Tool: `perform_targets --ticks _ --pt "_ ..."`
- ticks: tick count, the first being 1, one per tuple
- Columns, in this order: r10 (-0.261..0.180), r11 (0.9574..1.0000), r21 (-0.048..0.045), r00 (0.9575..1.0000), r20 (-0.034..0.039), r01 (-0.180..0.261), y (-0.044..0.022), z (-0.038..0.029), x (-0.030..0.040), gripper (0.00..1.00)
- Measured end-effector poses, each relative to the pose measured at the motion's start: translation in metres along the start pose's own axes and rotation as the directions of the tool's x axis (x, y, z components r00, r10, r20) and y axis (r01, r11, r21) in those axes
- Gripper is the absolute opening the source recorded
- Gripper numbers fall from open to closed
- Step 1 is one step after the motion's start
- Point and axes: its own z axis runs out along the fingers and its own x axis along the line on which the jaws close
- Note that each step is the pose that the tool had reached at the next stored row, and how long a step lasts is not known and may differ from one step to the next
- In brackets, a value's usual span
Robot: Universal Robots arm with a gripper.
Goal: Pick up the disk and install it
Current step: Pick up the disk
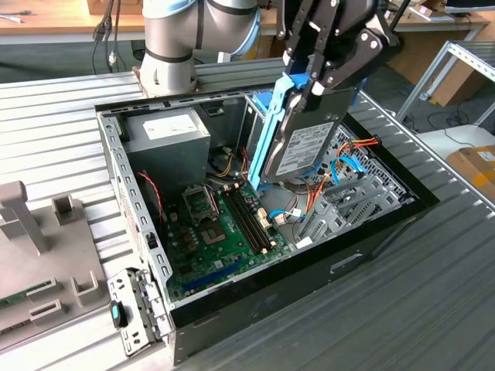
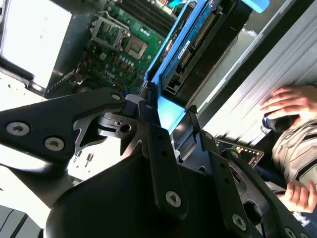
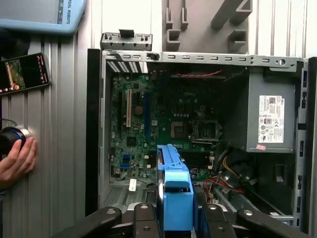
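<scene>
The disk (image 1: pixel 304 144) hangs upright over the open computer case (image 1: pixel 309 287), white label facing the exterior view's right and blue frame (image 1: pixel 267 131) along its edge. My gripper (image 1: pixel 313 73) is shut on the disk's upper end. The disk's lower edge is above the motherboard (image 1: pixel 224 228), next to the drive cage and cables (image 1: pixel 352 174). In both wrist views the disk (image 2: pixel 198 42) (image 3: pixel 176 191) sticks out from between my black fingers (image 2: pixel 158 148), with the motherboard (image 3: pixel 148 119) beyond it.
A grey power supply box (image 1: pixel 166 135) with a white sticker sits in the case's back corner. A grey fixture (image 1: pixel 31 232) lies at the exterior view's left. A person's hand (image 3: pixel 17 161) and a phone (image 3: pixel 25 73) rest beside the case.
</scene>
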Motion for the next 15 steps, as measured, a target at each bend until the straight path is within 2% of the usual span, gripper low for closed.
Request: perform_targets --ticks 1,2,6,10,11,12,14,15 --pt "0.0 1.0 -0.0002 1.0 0.0001 0.0 -0.0031 0.0001 0.0006 0.37" --pt "0.0 1.0 -0.0008 1.0 0.0001 0.0 -0.0075 0.0001 0.0069 0.37" --pt "0.0 1.0 -0.0016 1.0 0.0001 0.0 -0.0137 -0.0001 0.0317 0.37" --pt "0.0 1.0 -0.0033 1.0 -0.005 0.0 -0.031 0.0003 0.0343 0.37" --pt "0.0 1.0 -0.0046 1.0 -0.0068 0.0 -0.0403 0.0003 0.0348 0.37" --pt "0.0 1.0 -0.006 1.0 -0.0074 0.0 -0.0475 0.0005 0.0389 0.37" --pt "0.0 1.0 -0.0072 1.0 -0.0092 0.0 -0.0525 0.0007 0.0468 0.37" --pt "0.0 1.0 -0.0077 0.9999 -0.0113 0.0 -0.0578 0.0009 0.0469 0.37"
